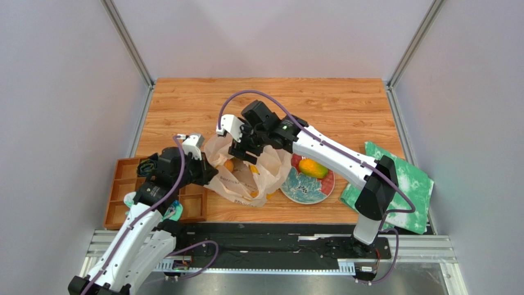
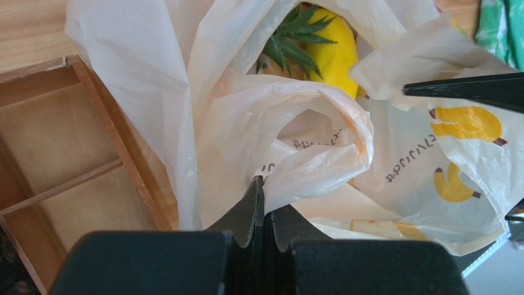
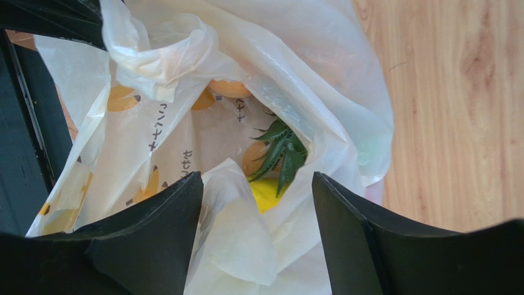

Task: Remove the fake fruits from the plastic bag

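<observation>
At the bag's mouth, the right gripper [image 3: 256, 179] hangs with its jaws spread wide and nothing clamped between them; a loose fold of film merely rises into the gap. Its own wrist camera looks down into the opening. There the pineapple [image 3: 280, 150] shows spiky green leaves over a patch of yellow body, with an orange fruit [image 3: 229, 89] under the film toward 11 o'clock.

The left gripper [image 2: 261, 187] is pressed fully closed on a pinch of the plastic bag [image 2: 246, 123]. Only the wrist views show this grip, since from above that gripper [image 1: 206, 172] is mostly hidden by its arm at the bag's 9 o'clock edge. The left wrist view catches the pineapple [image 2: 295, 37] from the other side, at 12 o'clock.

The plastic bag [image 3: 184, 92] is thin, crinkled and milky-translucent, printed with yellow bananas and dark lettering. From above, the bag [image 1: 252, 181] lies slumped at the middle of the table [image 1: 277, 104], with the right gripper [image 1: 246, 153] over its 12 o'clock part.

The overhead view shows what lies outside the bag. A patterned plate [image 1: 295, 195] touches the bag at 3 o'clock and carries a yellow-orange mango [image 1: 312, 168]. Beyond the plate, also at 3 o'clock, lies a green-and-white cloth [image 1: 400, 184]. A wooden tray [image 1: 123, 184] with several compartments sits at 9 o'clock; the two compartments seen from the left wrist [image 2: 55, 141] hold nothing.
</observation>
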Robot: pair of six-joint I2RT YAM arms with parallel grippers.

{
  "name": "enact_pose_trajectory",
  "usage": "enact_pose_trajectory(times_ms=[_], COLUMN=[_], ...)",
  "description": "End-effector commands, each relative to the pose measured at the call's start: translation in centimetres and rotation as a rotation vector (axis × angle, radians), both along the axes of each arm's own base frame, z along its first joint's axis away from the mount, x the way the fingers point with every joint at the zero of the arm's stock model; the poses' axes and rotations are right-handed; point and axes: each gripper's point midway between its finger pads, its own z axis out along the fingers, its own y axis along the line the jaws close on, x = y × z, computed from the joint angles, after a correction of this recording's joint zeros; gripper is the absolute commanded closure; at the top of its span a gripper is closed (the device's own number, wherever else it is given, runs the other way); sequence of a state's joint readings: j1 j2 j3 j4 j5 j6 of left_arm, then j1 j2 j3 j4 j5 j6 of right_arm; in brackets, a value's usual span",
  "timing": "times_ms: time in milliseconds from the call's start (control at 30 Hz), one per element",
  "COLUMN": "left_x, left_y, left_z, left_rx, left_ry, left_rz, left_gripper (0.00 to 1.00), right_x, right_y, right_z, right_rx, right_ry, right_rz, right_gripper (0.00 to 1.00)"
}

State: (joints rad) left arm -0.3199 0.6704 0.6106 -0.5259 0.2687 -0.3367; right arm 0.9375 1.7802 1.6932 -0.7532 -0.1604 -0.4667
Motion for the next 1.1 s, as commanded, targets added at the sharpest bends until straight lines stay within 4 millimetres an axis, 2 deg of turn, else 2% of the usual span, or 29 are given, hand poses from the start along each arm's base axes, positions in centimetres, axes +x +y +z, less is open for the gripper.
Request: enact_pose_trajectory(times_ms=[0, 33, 100, 133, 200, 233, 300, 400, 500, 533, 700, 800, 833, 967, 1067], left_x=[1.1, 1.3, 1.7, 1.8, 1.9, 2.0, 1.7, 1.4, 1.2, 1.2, 1.3, 1.0, 0.9, 1.0, 0.9], left_y=[0.1, 0.2, 0.6, 0.7, 0.6, 0.5, 0.3, 0.2, 0.4, 0.4, 0.5, 0.1, -0.1, -0.1, -0.4], left_z=[2.0, 2.2, 2.3, 2.3, 2.5, 2.7, 2.7, 2.6, 2.7, 2.9, 3.0, 3.4, 3.5, 3.3, 3.2], left_rx=[-0.059, -0.062, -0.074, -0.082, -0.101, -0.107, -0.117, -0.13, -0.132, -0.134, -0.147, -0.158, -0.163, -0.166, -0.171], left_ry=[-0.079, -0.086, -0.079, -0.074, -0.068, -0.067, -0.062, -0.061, -0.067, -0.075, -0.072, -0.082, -0.084, -0.085, -0.077], left_rz=[0.051, 0.061, 0.09, 0.099, 0.1, 0.098, 0.079, 0.071, 0.081, 0.084, 0.086, 0.057, 0.046, 0.048, 0.029], left_gripper=[1.0, 1.0, 1.0, 1.0, 1.0, 1.0, 1.0, 1.0, 1.0, 1.0, 1.0, 1.0, 1.0, 1.0, 1.0], right_x=[-0.3, -0.8, -1.4, -2.0, -3.0, -3.7, -4.8, -5.9, -5.7, -5.2, -2.8, -0.4, 0.9, 2.3, 3.3], right_y=[-1.1, -0.3, 0.8, 1.8, 2.9, 3.2, 3.6, 4.4, 4.6, 4.4, 2.5, 1.2, 0.5, -0.2, -0.3], right_z=[5.5, 6.4, 6.1, 7.0, 5.4, 5.3, 4.2, 3.5, 1.3, 0.1, -4.1, -6.3, -6.9, -6.9, -6.9], right_rx=[0.063, 0.102, 0.124, 0.162, 0.134, 0.135, 0.114, 0.11, 0.053, 0.021, -0.094, -0.195, -0.238, -0.258, -0.272], right_ry=[-0.052, -0.04, 0.015, 0.04, 0.12, 0.147, 0.188, 0.194, 0.185, 0.183, 0.182, 0.129, 0.105, 0.085, 0.043], right_rz=[0.093, 0.125, 0.157, 0.19, 0.223, 0.249, 0.29, 0.338, 0.349, 0.332, 0.267, 0.191, 0.144, 0.098, 0.081], right_gripper=[0.3, 0.35, 0.4, 0.46, 0.51, 0.57, 0.62, 0.64, 0.67, 0.7, 0.71, 0.73, 0.76, 0.77, 0.63])
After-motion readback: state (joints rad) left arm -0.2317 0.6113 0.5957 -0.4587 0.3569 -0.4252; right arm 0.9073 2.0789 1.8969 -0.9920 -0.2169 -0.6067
